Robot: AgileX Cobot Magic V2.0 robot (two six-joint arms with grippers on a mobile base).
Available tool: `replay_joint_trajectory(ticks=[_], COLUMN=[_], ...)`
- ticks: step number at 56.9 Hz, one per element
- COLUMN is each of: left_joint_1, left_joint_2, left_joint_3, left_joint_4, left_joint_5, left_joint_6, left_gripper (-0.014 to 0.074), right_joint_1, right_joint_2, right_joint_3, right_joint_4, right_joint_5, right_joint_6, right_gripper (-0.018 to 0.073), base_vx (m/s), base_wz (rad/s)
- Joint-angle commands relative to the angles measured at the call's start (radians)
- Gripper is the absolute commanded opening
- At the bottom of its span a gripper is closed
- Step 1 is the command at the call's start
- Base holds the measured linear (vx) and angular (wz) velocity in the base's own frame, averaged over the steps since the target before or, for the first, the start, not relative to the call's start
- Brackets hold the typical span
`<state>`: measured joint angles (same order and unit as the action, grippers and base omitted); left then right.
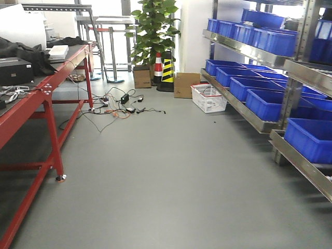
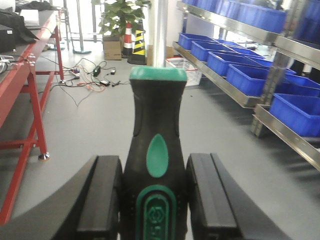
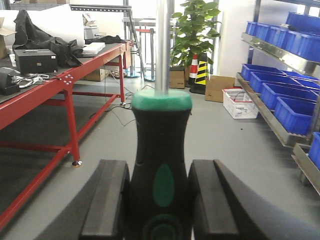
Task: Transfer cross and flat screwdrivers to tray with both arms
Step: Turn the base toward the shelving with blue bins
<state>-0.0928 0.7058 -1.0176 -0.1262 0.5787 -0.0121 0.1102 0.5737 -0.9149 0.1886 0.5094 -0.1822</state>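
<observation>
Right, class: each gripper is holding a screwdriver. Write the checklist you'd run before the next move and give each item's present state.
1. Left grip: the left gripper is shut on the left screwdriver, with its pads against the black-and-green handle: ok.
2. Right grip: the right gripper is shut on the right screwdriver, with the handle centred: ok.
3. Alignment: both screwdrivers sit straight in the grip, not skewed: ok.
4. Which is cross and which is flat: cannot tell, as both tips are out of frame.
5. The tray's position and the free room in it: cannot tell, as no view shows it.
</observation>
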Motion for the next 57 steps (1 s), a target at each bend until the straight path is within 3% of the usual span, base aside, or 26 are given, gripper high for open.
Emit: replay_joint_trajectory(ticks=[1,26,57], left_joint_1=[0.003,0.003,0.003], left_joint_2=[-0.003,-0.003,-0.003], left_joint_3=[-0.027,-0.027,-0.027], left_joint_4=[-0.011,-0.011,-0.010], left_joint_5=[-0.091,-0.091,-0.092], left_joint_6=[0.000,0.000,0.000], left_gripper=[-0.0006,-0.0006,-0.0006], right_joint_1=[-0.002,-0.002,-0.002], right_joint_2=[0.006,0.006,0.006], right_joint_3=[-0.027,-0.027,-0.027], right_joint_4=[0.005,0.005,0.005], right_joint_5=[-0.097,-0.097,-0.097], right_joint_6=[-0.004,-0.004,-0.004], right_gripper=[-0.0008,-0.0008,-0.0008], base_vx=[0.60,0.60,0.52], base_wz=[0.13,-0.10,-0.53])
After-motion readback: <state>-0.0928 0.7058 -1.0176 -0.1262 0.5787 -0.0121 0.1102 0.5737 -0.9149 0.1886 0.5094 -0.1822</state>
